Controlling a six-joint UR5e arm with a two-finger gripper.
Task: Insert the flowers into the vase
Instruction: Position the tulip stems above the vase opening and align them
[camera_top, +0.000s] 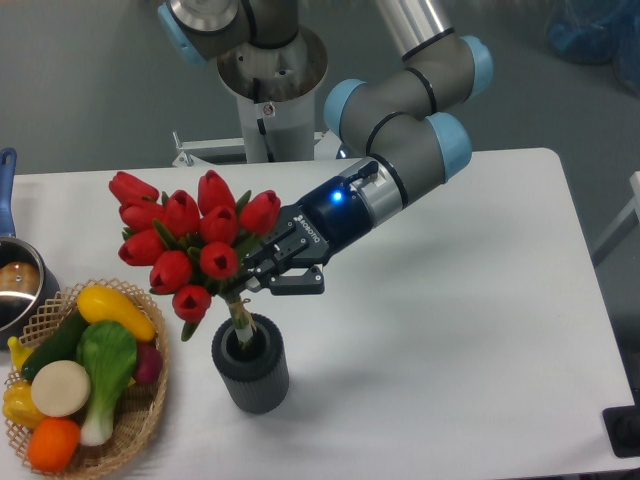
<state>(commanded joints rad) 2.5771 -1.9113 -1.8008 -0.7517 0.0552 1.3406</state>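
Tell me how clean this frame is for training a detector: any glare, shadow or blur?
Fixed camera: light is soft and even; the ribbed dark grey vase throws only a faint shadow rightward on the white table. The red tulip bunch and black two-finger gripper look sharp. A small blue LED glows on the wrist; slight sheen on the steel pot.

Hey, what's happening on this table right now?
A robot arm is putting a bunch of red tulips into a dark grey ribbed vase. Its gripper is shut on the stems just under the flower heads, and the stem ends are already inside the vase, with the bunch leaning left. A wicker basket of toy vegetables sits to the left.
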